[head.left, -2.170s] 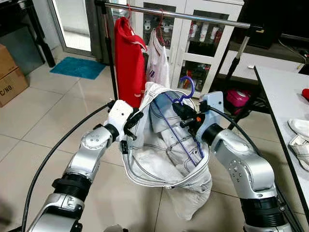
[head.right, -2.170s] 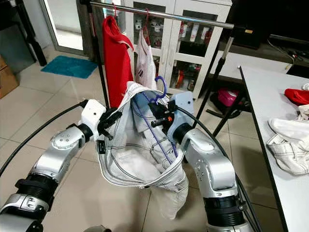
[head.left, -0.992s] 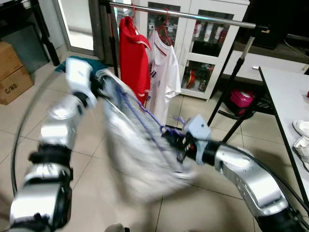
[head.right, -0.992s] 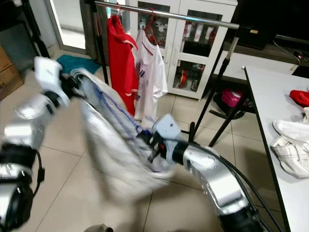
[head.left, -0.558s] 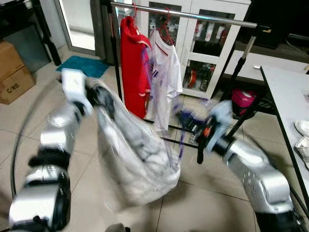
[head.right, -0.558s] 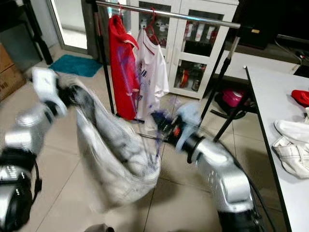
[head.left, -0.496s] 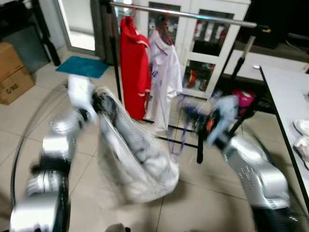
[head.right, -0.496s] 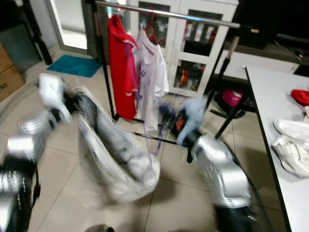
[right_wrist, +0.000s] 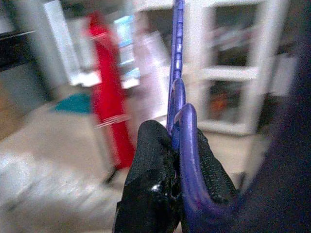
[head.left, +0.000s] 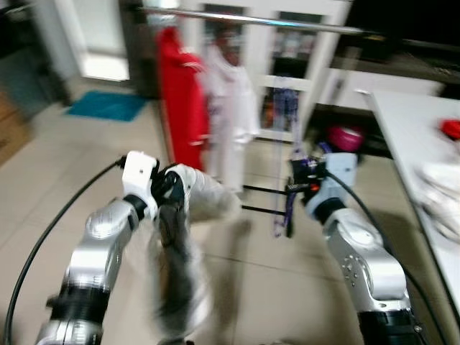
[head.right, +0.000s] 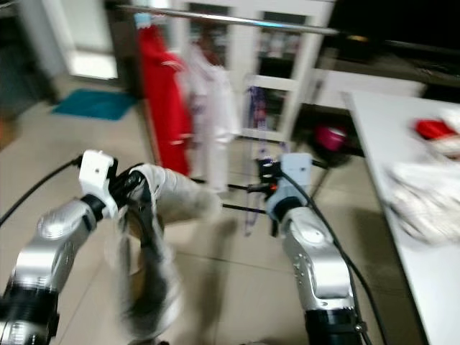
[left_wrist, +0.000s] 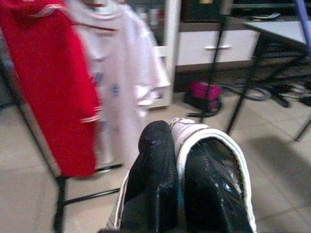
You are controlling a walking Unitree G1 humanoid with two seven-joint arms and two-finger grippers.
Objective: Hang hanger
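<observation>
Slipped off the purple hanger (right_wrist: 178, 121), seemingly, white garment (head.left: 198, 198) dangles from left gripper (left_wrist: 187, 187); right gripper (right_wrist: 174, 167) pinches hanger.

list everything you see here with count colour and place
clothes rail: 1, silver, ahead
red shirt: 1, hanging on the rail
white shirt: 1, hanging beside the red one
purple hanger: 1, in right end effector
white garment: 1, hanging from left end effector
cabinet: 1, white, behind rail
table: 1, white, to the right
teal mat: 1, on floor
left end effector: black, shut on garment
right end effector: black, shut on hanger
</observation>
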